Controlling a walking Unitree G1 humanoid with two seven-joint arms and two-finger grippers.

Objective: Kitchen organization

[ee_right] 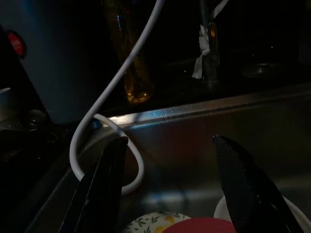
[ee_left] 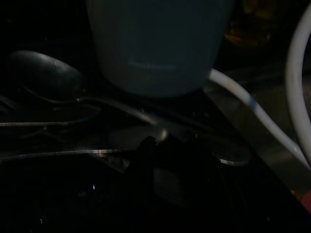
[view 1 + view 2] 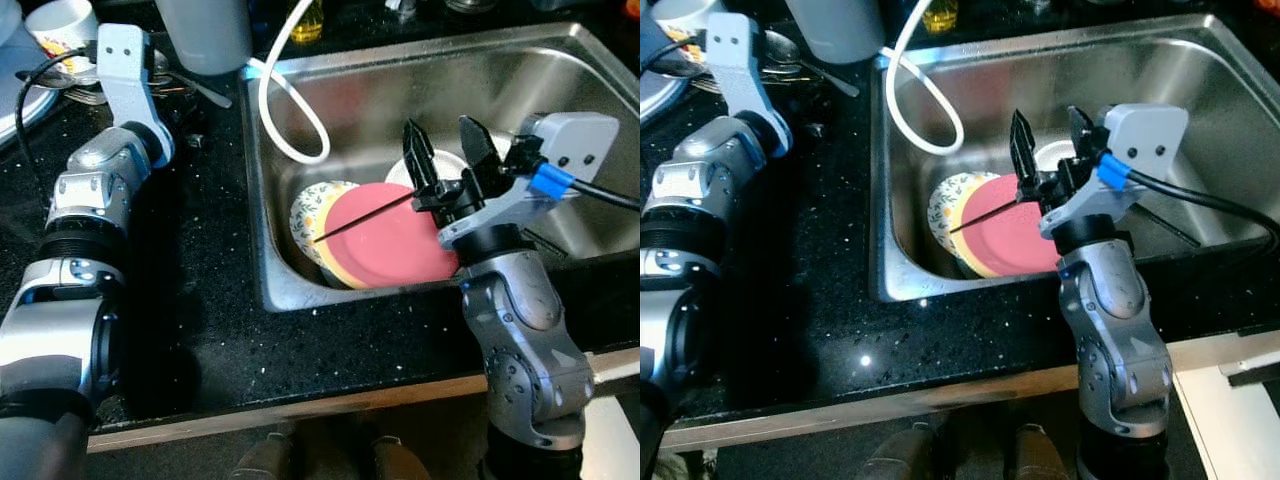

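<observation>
Through the head camera we look down on a steel sink (image 3: 560, 70) sunk into a black counter (image 3: 200, 300). Our right gripper (image 3: 445, 150) hangs over the basin, its fingers spread and grasping nothing, apparently lined up to reach the dishes. We count three of those at the sink's 7 o'clock corner: a red plate (image 3: 395, 245) on top, a floral plate (image 3: 310, 210) leaning beneath it, and a white bowl (image 3: 440, 165) just behind at 1 o'clock from the red one. One thin dark stick (image 3: 360, 217) lies across the red plate. One white hose (image 3: 285, 120) loops over the sink's rim at 11 o'clock. Our left arm reaches toward 11 o'clock, by a grey cup (image 3: 205, 35) and some cutlery (image 3: 80, 88).

In the left wrist view, which is very dark, we make out the grey cup, a spoon (image 2: 43, 77) and the hose; whether the left gripper is parted or closed, we cannot tell.

In the right wrist view our two black fingers (image 1: 99, 187) stand well apart above the red plate's edge and the bowl's rim, with one amber bottle (image 1: 131, 63) beyond the sink.
</observation>
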